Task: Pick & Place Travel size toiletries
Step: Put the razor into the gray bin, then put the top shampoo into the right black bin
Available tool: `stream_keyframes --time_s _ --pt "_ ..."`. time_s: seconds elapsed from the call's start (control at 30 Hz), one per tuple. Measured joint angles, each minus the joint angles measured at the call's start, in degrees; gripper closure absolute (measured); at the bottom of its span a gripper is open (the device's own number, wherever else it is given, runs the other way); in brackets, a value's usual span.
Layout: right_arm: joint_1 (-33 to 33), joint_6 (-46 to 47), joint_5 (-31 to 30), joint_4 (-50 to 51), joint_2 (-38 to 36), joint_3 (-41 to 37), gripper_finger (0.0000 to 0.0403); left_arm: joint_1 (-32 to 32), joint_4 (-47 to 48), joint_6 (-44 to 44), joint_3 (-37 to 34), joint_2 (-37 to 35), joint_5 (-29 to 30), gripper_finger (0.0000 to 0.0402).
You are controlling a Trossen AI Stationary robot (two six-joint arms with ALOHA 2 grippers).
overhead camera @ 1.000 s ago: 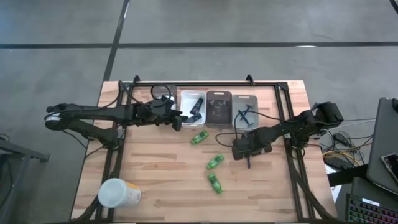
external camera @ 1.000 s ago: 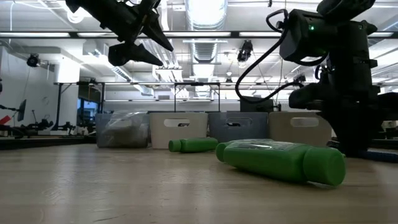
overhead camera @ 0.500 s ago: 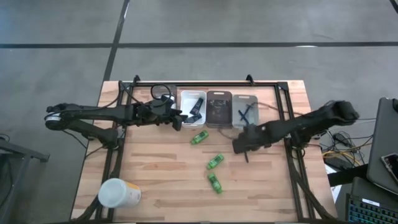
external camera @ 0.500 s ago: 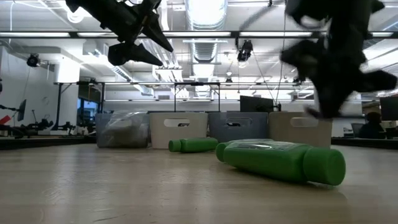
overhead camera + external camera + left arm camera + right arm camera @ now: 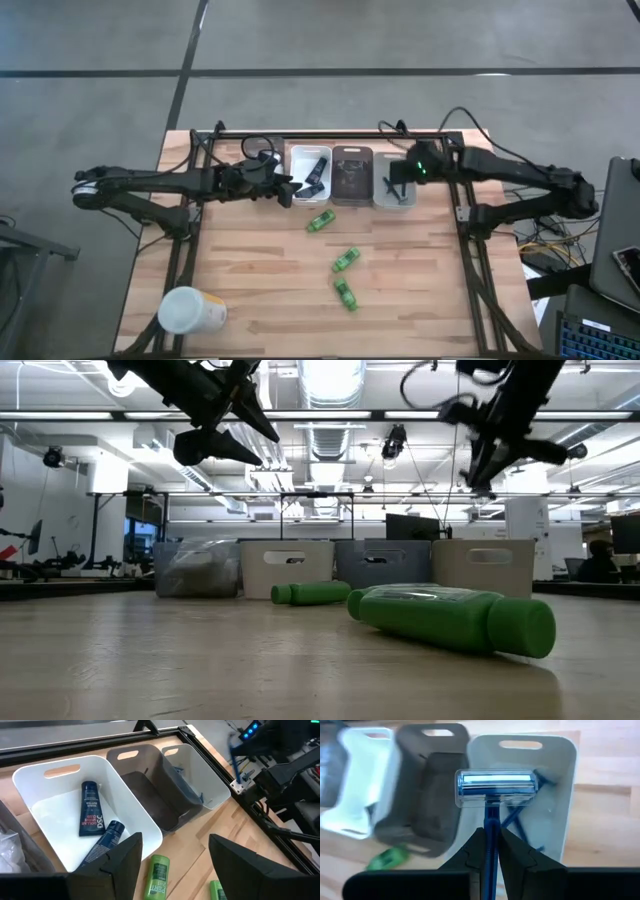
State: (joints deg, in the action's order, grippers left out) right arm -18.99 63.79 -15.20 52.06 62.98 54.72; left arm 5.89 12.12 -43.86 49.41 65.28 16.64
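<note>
Wooden planks form the table [image 5: 250,290], edged by a black frame, with grey floor around it and a lit workshop behind. Along its far edge sit the bins, where the right gripper [image 5: 491,851], clamped on a blue razor [image 5: 495,787], hangs over the pale end bin [image 5: 565,795]. The left gripper [image 5: 171,851] hovers spread above the white bin [image 5: 52,807] holding two dark tubes [image 5: 90,815]; three green bottles [image 5: 346,260] lie on open mid-table, a cup [image 5: 190,310] near the front left corner.

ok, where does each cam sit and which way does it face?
High: overhead, straight down; both arms.
Low: table height, across green bottle to the bins; arms overhead.
Left wrist: over white bin; open left claw.
Right wrist: over beige bin; right claw grips razor.
Shared: wrist views both show dark bin.
</note>
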Motion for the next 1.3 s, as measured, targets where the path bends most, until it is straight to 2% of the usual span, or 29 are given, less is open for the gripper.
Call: stream_keyframes --time_s 0.1,0.2,0.57,1.0,1.3 --pt "-6.3 -6.0 4.9 -1.1 3.1 -0.9 0.037 0.0 0.0 -0.3 0.0 0.0 0.0 0.0168" --pt "-9.1 -9.1 6.3 -1.7 6.4 -1.0 0.0366 0.0 0.3 -1.1 0.0 0.0 -0.1 0.0168" --pt "-8.8 -9.3 7.0 -1.7 14.9 -1.0 0.0286 0.0 0.5 -1.1 0.0 0.0 -0.2 0.0168" --pt "-7.8 -9.8 7.9 -2.0 12.5 -1.0 0.0221 0.0 0.5 -1.0 0.0 0.0 -0.2 0.0168" --pt "-6.3 -6.8 12.4 -1.9 11.2 -0.9 0.0199 0.0 0.9 0.2 0.0 0.0 -0.2 0.0168"
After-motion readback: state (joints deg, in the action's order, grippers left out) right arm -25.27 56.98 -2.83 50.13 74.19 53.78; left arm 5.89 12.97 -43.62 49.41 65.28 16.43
